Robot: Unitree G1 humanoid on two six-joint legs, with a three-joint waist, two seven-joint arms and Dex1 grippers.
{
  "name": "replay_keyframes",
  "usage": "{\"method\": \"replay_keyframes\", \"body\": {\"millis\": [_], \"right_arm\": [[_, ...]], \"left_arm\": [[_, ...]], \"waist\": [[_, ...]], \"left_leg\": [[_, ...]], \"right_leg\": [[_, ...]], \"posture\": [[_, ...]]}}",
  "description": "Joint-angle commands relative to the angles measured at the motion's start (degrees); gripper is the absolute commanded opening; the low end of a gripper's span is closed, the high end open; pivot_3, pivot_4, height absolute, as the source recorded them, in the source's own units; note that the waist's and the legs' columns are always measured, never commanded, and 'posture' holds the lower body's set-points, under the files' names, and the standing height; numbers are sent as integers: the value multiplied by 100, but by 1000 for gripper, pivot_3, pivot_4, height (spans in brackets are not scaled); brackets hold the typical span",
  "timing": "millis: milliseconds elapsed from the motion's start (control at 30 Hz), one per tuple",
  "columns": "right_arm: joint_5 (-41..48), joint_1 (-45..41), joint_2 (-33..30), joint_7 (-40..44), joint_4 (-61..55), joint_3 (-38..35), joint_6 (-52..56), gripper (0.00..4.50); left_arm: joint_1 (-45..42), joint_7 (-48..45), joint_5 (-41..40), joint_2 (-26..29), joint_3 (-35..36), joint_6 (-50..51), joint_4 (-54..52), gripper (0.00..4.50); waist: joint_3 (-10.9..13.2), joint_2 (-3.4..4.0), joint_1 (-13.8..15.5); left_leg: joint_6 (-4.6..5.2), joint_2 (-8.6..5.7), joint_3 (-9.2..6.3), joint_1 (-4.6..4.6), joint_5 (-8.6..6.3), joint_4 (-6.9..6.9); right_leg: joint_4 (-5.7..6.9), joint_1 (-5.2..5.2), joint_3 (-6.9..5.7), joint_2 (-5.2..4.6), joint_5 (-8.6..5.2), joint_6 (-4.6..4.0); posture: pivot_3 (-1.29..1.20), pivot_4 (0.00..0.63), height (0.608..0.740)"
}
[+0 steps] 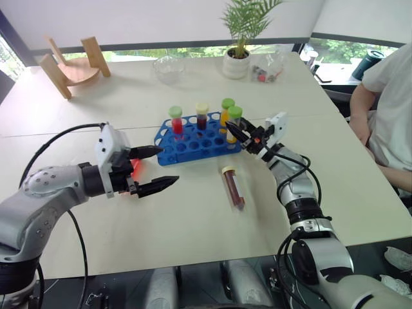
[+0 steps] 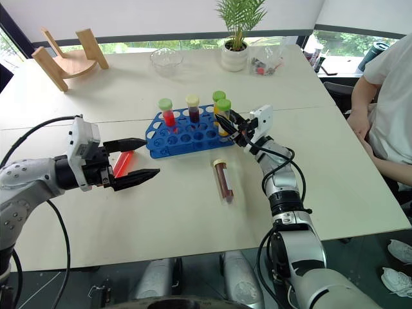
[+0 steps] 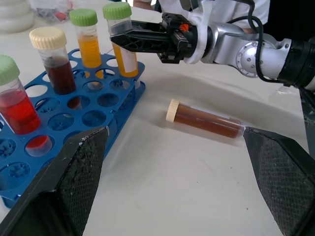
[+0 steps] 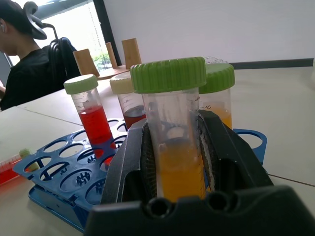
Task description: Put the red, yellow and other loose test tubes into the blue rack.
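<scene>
Head views: blue rack (image 1: 193,143) mid-table, taken as landmark; red tube (image 1: 177,121), dark-red tube (image 1: 202,116) and first yellow tube (image 1: 226,112) standing upright in its far row, so presumably already done. Right gripper (image 1: 239,133) at the rack's right end, clenched on a second yellow tube (image 1: 234,122) with green cap, held upright over or partly in a corner hole; cannot tell which, likely kept vertical so it drops straight in. Brown tube (image 1: 233,187) lying flat on the table in front of the rack's right end, well apart from both grippers, still loose. Left gripper (image 1: 154,169) hovering left of and in front of the rack, jaws spread wide and holding nothing; another red tube (image 2: 122,163) flat on the table behind those jaws, left of the rack, probably the next pick for that side. Left wrist view: both fingers (image 3: 74,177) far apart at the frame's edges, brown tube in the open space between them beside the rack, right gripper pinching the yellow tube at the rack's end. Right wrist view: pads (image 4: 147,162) pressed on either side of the yellow tube just below its cap, firm grip, rack beneath and behind with empty holes; release judged the next step once seated
</scene>
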Motion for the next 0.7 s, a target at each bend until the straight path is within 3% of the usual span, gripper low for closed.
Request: {"method": "replay_keyframes", "body": {"millis": [33, 167, 300, 467, 533, 600, 700], "right_arm": [[9, -52, -51, 126, -143, 46, -19, 2262], [-224, 239, -269, -70, -734, 195, 340, 4369], [-620, 617, -1137, -194, -2370, 480, 1988, 4446], [512, -17, -2730, -95, -4946, 820, 7731, 4446], [837, -491, -2842, -148, -5211, 982, 9379, 4446], [1135, -844, -2880, -295, -5158, 1223, 10128, 4446], [1837, -1301, -2783, -761, -4431, 1695, 10251, 4446]], "left_arm": [[-78, 24, 18, 9, 23, -87, -172, 4500], [-15, 36, 27, -34, -17, -101, -201, 4500], [11, -30, 82, -33, -45, -142, -153, 4500], [-11, -195, 213, -81, -180, -288, -19, 4500], [-35, -202, 258, -123, -261, -331, 16, 4500], [-72, -233, 314, -158, -321, -375, 67, 4500], [-128, -326, 390, -180, -363, -466, 170, 4500]], "waist": [[0, 0, 0], [0, 0, 7], [2, 3, 32], [8, 14, 36], [7, 11, -8], [5, 9, -3], [5, 7, 15]], "left_leg": [[0, 0, 0, 0, 0, 0], [0, 0, -2, 0, 0, -2], [0, -3, -2, -3, 0, 0], [-1, -1, 0, -3, 0, 4], [1, 3, -3, 4, 0, -3], [2, 6, -12, 10, 0, -7], [2, 4, -14, 1, 0, -5]], "right_leg": [[0, 0, 0, 0, 0, 0], [0, 0, 0, 0, 0, 0], [-1, -1, -1, -4, 0, 0], [1, -5, 2, -2, -1, -2], [1, -4, 1, 5, -4, -9], [3, -4, -1, 14, -10, -20], [1, -5, -6, 10, -11, -22]], "posture": [[0, 150, 740], [0, 150, 740], [0, 150, 740], [0, 150, 740], [0, 150, 740], [0, 150, 740], [0, 150, 740]]}}
